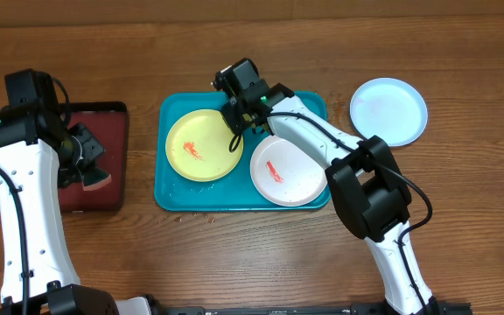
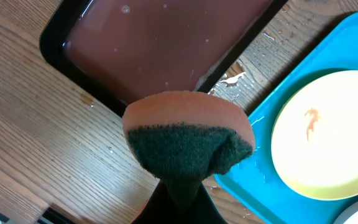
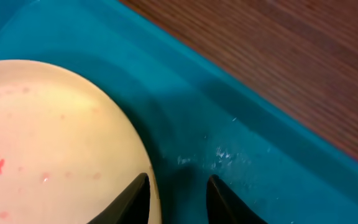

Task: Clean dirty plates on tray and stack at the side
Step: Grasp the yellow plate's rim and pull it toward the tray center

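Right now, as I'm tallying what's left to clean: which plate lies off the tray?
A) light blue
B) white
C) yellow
A: the light blue plate lies on the wood to the right of the tray, with no smears visible, while the yellow plate and the white plate lie in the tray, each with a red smear.

Bright, even light is given from above, and only soft shadows are cast on the wooden table (image 1: 462,227). Small glints are seen on the tray (image 3: 229,155). The right wrist view is blurred and the yellow-green plate (image 3: 42,124) is washed pale there; the sponge (image 2: 188,134) is rendered sharp.
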Available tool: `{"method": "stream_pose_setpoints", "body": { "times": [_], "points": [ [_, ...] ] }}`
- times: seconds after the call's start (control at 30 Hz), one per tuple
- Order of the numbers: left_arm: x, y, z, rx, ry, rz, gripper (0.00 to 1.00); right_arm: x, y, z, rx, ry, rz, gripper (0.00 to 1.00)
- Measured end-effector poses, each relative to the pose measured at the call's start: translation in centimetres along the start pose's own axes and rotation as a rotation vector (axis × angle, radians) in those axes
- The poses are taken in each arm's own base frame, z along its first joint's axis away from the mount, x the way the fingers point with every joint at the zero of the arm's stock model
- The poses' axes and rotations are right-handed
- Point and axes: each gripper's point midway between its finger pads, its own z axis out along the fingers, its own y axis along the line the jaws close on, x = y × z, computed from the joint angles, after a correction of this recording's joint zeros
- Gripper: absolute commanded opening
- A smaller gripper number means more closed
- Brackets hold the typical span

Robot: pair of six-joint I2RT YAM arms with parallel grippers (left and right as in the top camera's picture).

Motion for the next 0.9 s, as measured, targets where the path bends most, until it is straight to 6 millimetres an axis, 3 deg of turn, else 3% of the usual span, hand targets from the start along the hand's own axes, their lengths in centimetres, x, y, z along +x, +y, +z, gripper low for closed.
{"method": "stream_pose_setpoints", "body": {
  "times": [0.23,0.37,0.47,0.53,0.9],
  "points": [
    [0.0,0.0,0.0,0.001,-0.001,0.000,0.04,1.3,0.1,1.6,-0.011,0.035,-0.021,0.35],
    [-0.1,0.0,0.0,0.001,-0.003,-0.001,0.04,2.0,0.5,2.2,-0.028,0.055,-0.009,0.24],
    [0.1,-0.1,0.5,0.002,0.003,0.000,0.04,2.3,0.7,2.0,-0.037,0.075,0.025,0.11],
    [0.1,-0.2,0.8,0.011,0.003,0.000,0.04,2.8,0.9,1.9,-0.044,0.098,0.072,0.04],
    [0.2,-0.8,2.0,0.043,0.008,0.000,0.05,7.2,1.2,-0.7,0.014,0.324,0.506,0.04]
  ]
}}
